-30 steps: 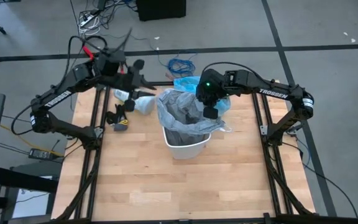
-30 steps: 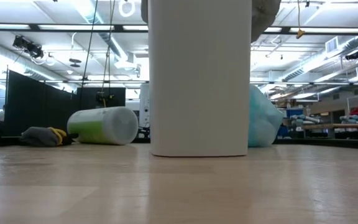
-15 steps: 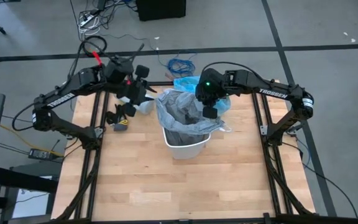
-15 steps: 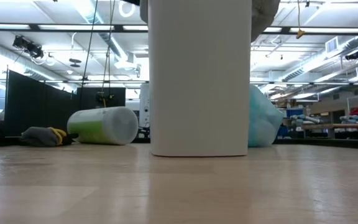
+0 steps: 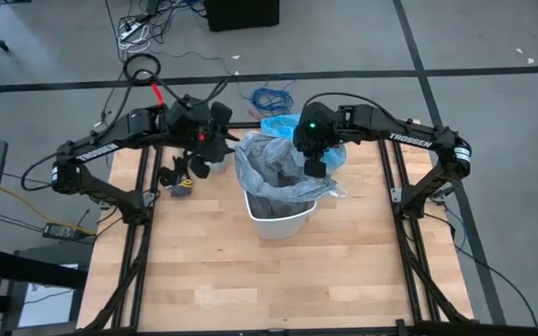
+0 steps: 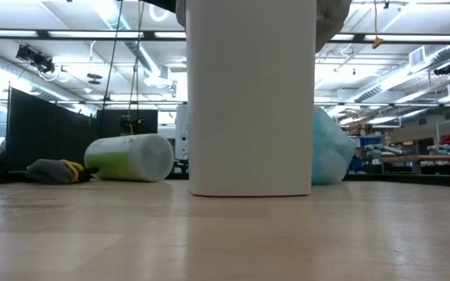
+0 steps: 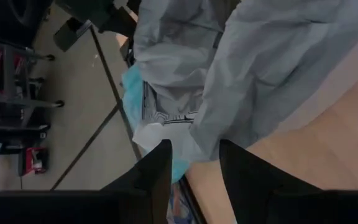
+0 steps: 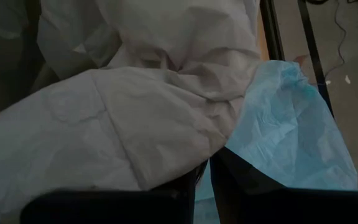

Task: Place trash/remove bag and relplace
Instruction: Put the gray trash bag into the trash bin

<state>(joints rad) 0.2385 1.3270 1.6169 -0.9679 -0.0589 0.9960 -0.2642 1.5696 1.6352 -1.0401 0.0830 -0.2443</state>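
A white bin (image 5: 274,222) stands mid-table, with a thin grey liner (image 5: 267,166) draped loosely over its mouth. The crumpled light-blue bag (image 5: 281,125) lies on the table behind the bin and also shows in the low view (image 6: 330,152). My right gripper (image 5: 314,166) is at the liner's far-right rim, shut on it. My left gripper (image 5: 215,140) hovers open just left of the bin. In its wrist view its fingers (image 7: 194,149) point at the liner (image 7: 260,68) and a white scrap with black print (image 7: 163,124) beside the blue bag. My right gripper pinches a gathered fold of the grey liner's rim (image 8: 166,155) between its two fingers, which are nearly closed. It comes from above, at the bin's far-right side. The liner is slack and bunched, draped over the bin's mouth, with the blue bag (image 8: 284,130) just beyond.
A white roll with green print (image 6: 131,158) lies on its side at the table's far left. A black-and-yellow object (image 5: 180,179) sits near it, below my left arm. The near half of the wooden table (image 5: 269,280) is bare. Cables lie on the floor beyond the far edge.
My left arm came down a little, its gripper turning from pointing toward the far edge to facing the liner. It now covers the white roll in the high view. The right gripper, bin and liner stayed put.
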